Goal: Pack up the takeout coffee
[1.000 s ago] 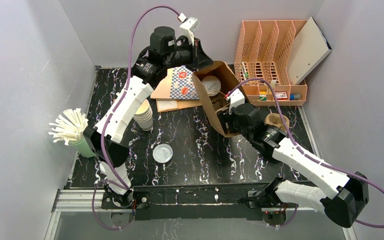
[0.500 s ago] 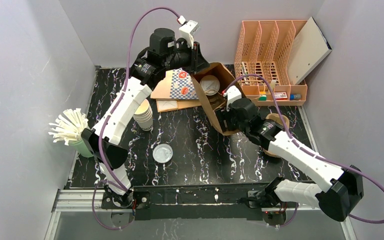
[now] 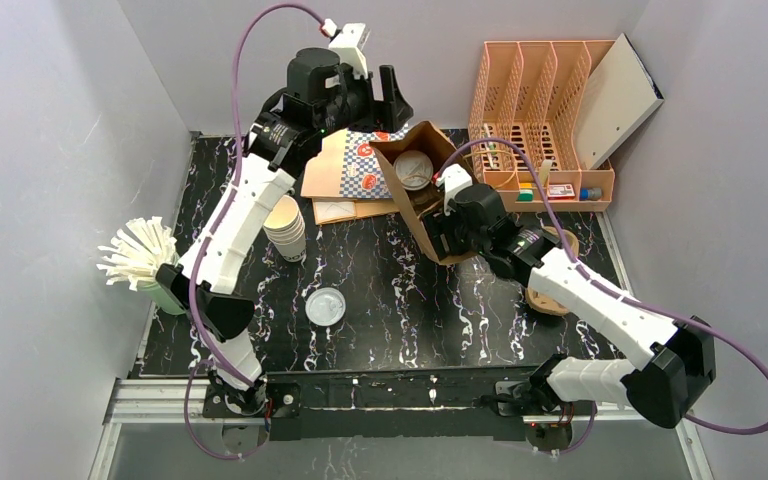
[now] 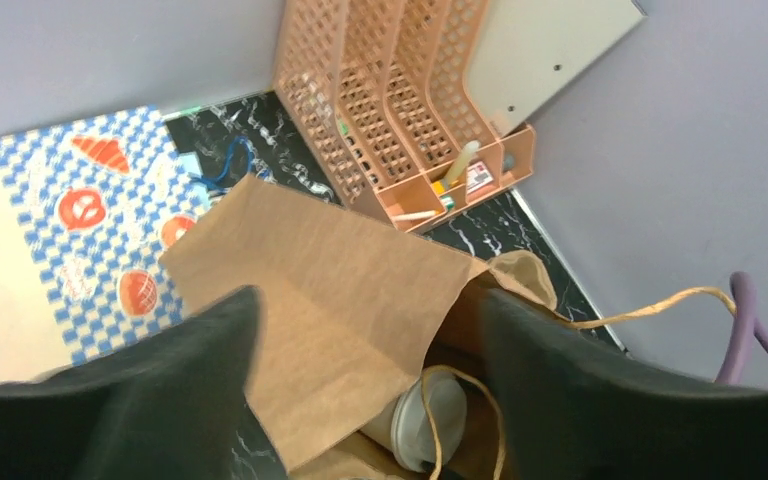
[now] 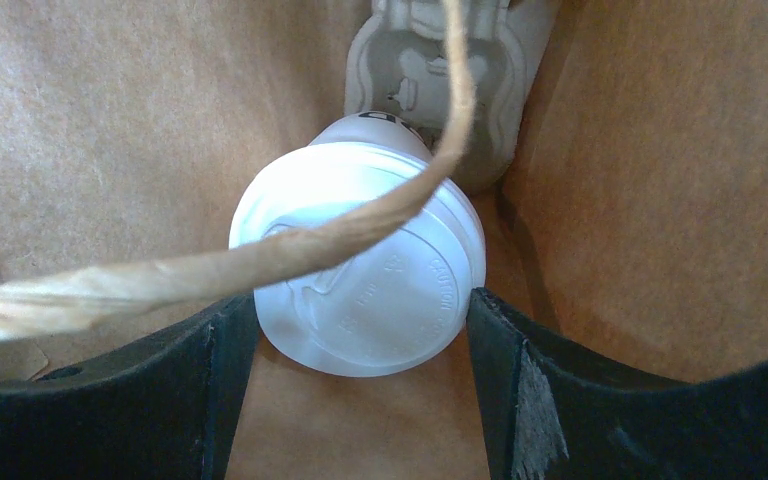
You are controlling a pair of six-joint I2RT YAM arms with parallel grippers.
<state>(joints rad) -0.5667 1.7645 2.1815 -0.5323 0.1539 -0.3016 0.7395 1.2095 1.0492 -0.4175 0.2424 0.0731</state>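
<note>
So, capped cup point(image 5: 360, 270): inside the paper bag point(image 4: 340, 320), twine handle point(image 5: 290, 245) draped across its lid.
Right gripper point(image 5: 362, 300): in the bag, jaws wide, flanking the lid; cannot tell if it grips.
Left gripper point(image 4: 368, 305): above the bag, released, empty.
Risk: pulling out could snag the handle and tip the cup.

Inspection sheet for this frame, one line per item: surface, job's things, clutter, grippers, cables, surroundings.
Surface: black marbled table, no spills seen.
Job's things: one white-lidded cup inside the open paper bag; no other lidded cup seen.
Clutter: stack of lidless cups, clear lid, checkered wrappers, cup of white stirrers.
Grippers: left gripper open above the bag, empty; right gripper open inside it, fingers either side of the cup's lid.
Cables: purple cable beside the bag; twine handle across the lid.
Surroundings: orange file rack, grey walls.
</note>
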